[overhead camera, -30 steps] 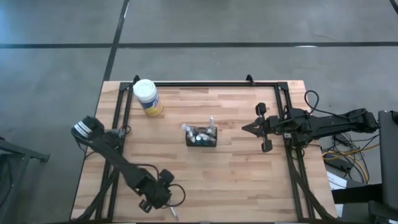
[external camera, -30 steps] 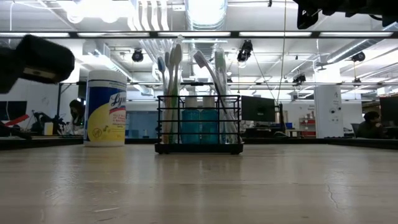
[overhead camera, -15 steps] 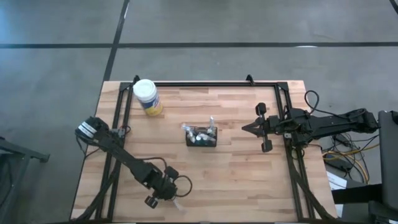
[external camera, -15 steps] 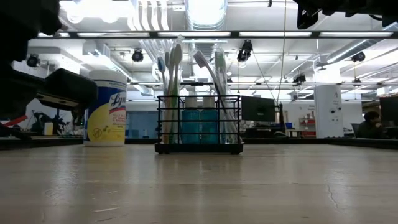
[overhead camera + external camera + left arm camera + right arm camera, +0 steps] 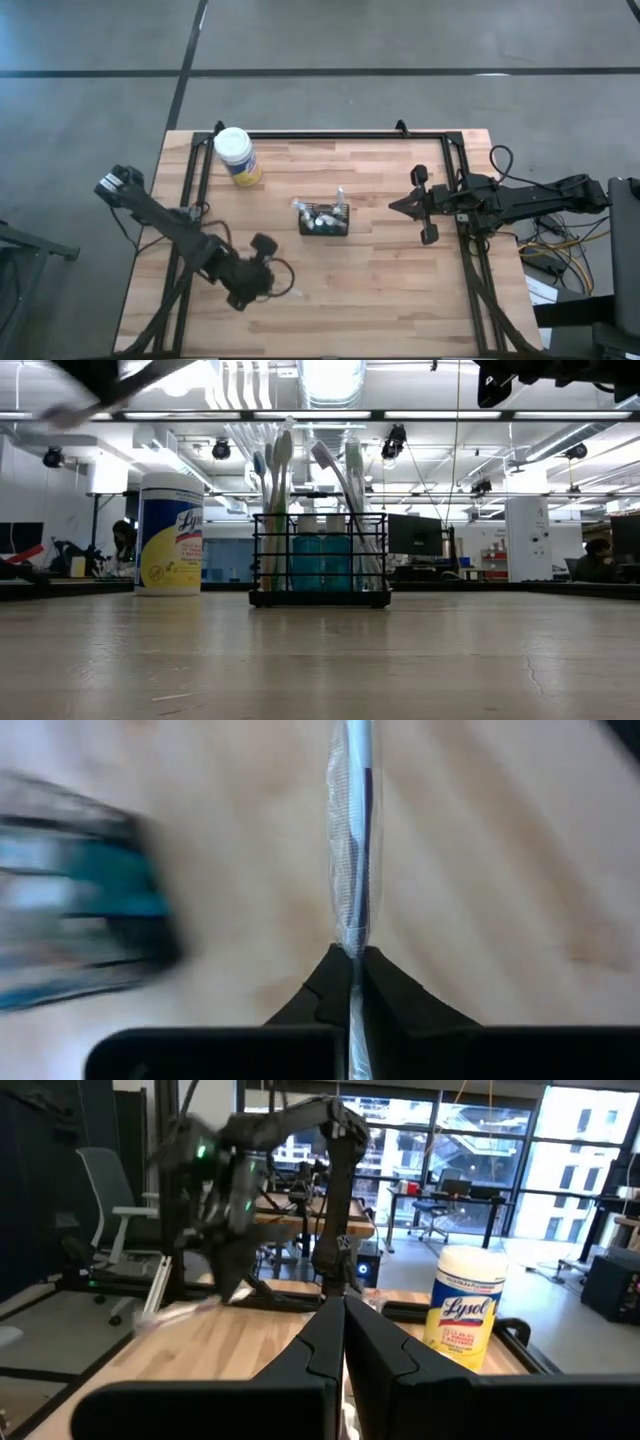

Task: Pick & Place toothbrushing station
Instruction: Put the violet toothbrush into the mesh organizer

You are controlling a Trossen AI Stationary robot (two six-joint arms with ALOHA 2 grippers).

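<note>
The left gripper (image 5: 268,290) is clamping a wrapped toothbrush (image 5: 352,850) near the desk's front-left, long axis running straight out. The caddy (image 5: 324,219) is standing mid-desk, beyond. The right gripper (image 5: 398,207) is idling closed, right side.

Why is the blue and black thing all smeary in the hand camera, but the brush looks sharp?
In the left wrist view the caddy is streaked by motion blur, while the toothbrush pinched in the left gripper travels with the camera and looks clearer. In the low view the caddy is crisp, under bright glaring ceiling lights.
</note>
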